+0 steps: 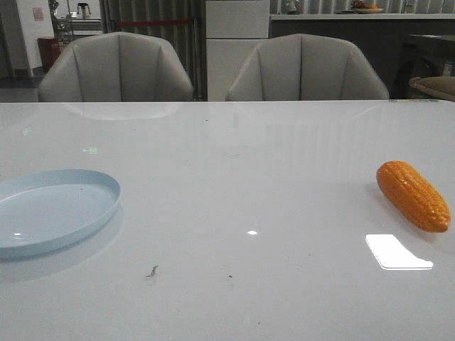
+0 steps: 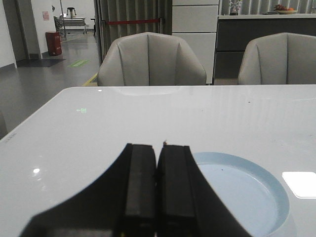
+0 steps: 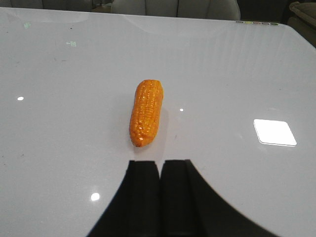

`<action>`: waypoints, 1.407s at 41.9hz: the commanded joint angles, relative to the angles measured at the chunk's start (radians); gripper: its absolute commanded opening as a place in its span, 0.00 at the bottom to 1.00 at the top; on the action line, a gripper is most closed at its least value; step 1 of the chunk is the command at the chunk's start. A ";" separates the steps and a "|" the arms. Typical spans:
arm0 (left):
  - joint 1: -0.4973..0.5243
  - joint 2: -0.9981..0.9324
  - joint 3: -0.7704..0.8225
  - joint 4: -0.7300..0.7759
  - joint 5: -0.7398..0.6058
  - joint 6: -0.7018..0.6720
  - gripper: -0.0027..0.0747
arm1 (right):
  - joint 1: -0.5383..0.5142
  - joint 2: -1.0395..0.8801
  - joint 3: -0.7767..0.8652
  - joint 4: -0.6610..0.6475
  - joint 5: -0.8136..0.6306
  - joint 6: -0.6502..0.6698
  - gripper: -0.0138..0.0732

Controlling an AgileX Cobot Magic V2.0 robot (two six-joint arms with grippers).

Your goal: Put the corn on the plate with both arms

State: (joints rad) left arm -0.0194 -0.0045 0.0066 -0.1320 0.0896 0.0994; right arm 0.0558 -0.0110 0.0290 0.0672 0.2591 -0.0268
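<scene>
Black fingers [image 3: 159, 170] pressed together, short of the corn [image 3: 146, 112].

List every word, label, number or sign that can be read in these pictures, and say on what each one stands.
None can be read.
Corn: no text.
Plate: plain, no mark.
Pink wall notice: too small and blurred.
Green floor marking: a shape only, not readable.
Green reflection on the table: blurred, not readable.
Both grippers, left and right: no label shows.

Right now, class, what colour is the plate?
Pale blue, plain plate; the front view shows it best.
</scene>
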 commanded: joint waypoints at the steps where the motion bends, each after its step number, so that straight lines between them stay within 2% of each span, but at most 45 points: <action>1: 0.001 -0.002 0.003 -0.025 -0.098 -0.009 0.15 | 0.000 -0.022 -0.016 -0.001 -0.083 -0.010 0.22; 31: 0.001 -0.002 0.003 -0.025 -0.103 -0.009 0.15 | 0.000 -0.022 -0.016 -0.001 -0.083 -0.010 0.22; 38: 0.001 -0.002 0.001 -0.025 -0.216 -0.009 0.15 | 0.000 -0.022 -0.016 -0.003 -0.135 -0.010 0.22; 43: 0.001 -0.002 0.001 -0.025 -0.339 -0.009 0.15 | 0.000 -0.022 -0.016 -0.003 -0.196 -0.010 0.22; 47: 0.001 -0.002 -0.018 -0.025 -0.385 -0.009 0.15 | 0.000 -0.022 -0.016 -0.003 -0.267 -0.010 0.22; 52: 0.001 -0.002 -0.084 -0.012 -0.381 -0.009 0.15 | 0.001 -0.022 -0.017 -0.001 -0.470 -0.008 0.22; 56: 0.001 -0.002 -0.166 0.024 -0.381 -0.009 0.15 | 0.001 -0.021 -0.040 0.000 -0.664 0.061 0.22; 59: 0.001 -0.002 -0.230 0.057 -0.372 -0.009 0.15 | 0.001 -0.021 -0.092 0.000 -0.706 0.117 0.22</action>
State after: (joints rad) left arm -0.0194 -0.0045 -0.1284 -0.1062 -0.1932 0.0994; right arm 0.0576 -0.0110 0.0115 0.0672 -0.2661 0.0367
